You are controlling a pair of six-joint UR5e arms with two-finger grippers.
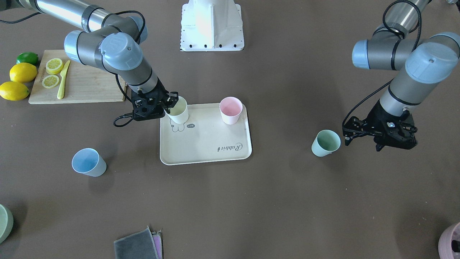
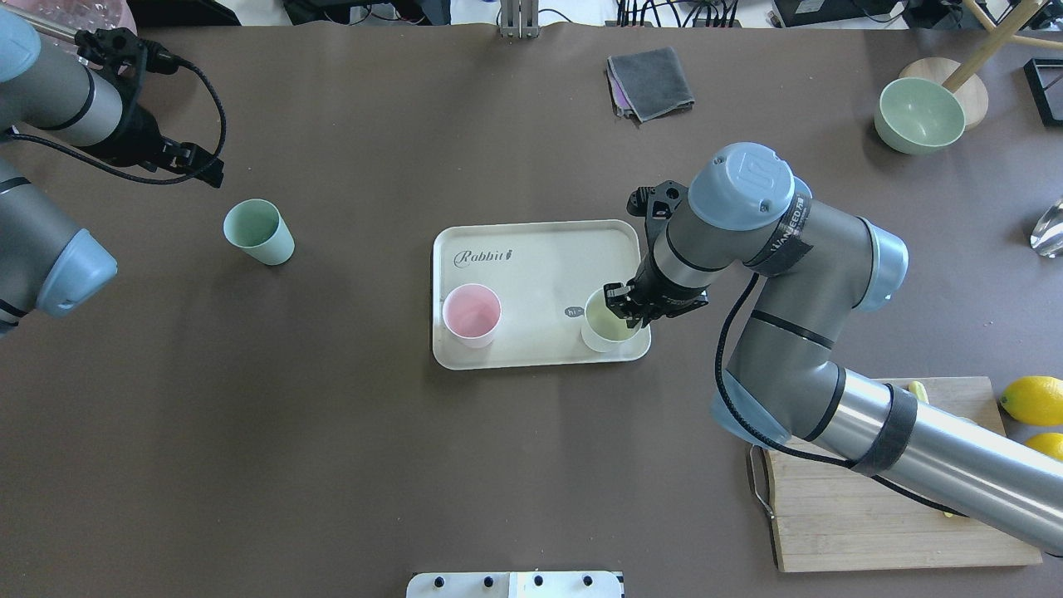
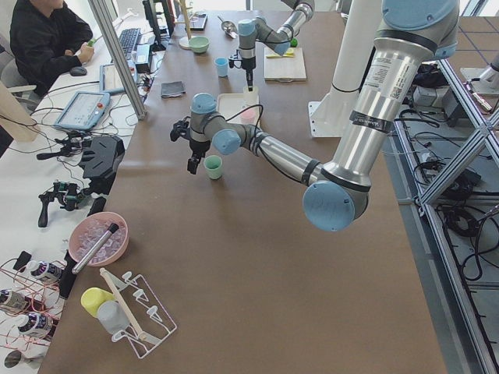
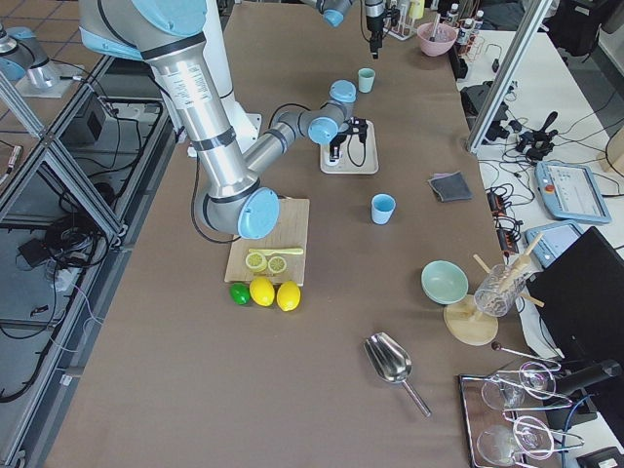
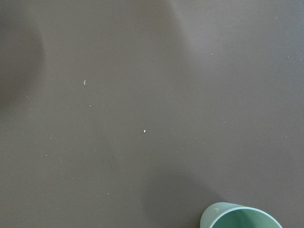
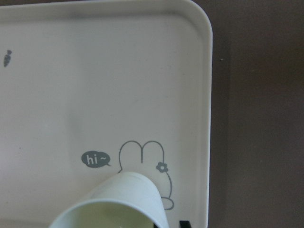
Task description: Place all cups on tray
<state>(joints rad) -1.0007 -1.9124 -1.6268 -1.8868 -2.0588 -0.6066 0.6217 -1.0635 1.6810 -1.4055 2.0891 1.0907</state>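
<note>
Right end effector (image 1: pixel 171 103) pinching yellow cup (image 1: pixel 179 113) rim; cup upright at tray (image 1: pixel 208 153) corner, over rabbit drawing. Pink cup (image 1: pixel 230 110) on tray, neighbouring corner. Left end effector (image 1: pixel 347 135) spread, just beside green cup (image 1: pixel 326 142) on surface (image 1: pixel 287 198). Blue cup (image 1: pixel 88 162) on surface, apart from both. Cutting board (image 1: pixel 90 86) near right arm.

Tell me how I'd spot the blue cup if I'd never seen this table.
Find the cream tray in the middle of the brown table, then look off it toward the end with the wooden cutting board. The light blue cup stands upright alone on bare table there, the only blue one; the mint green cup stands past the tray's opposite end.
</note>
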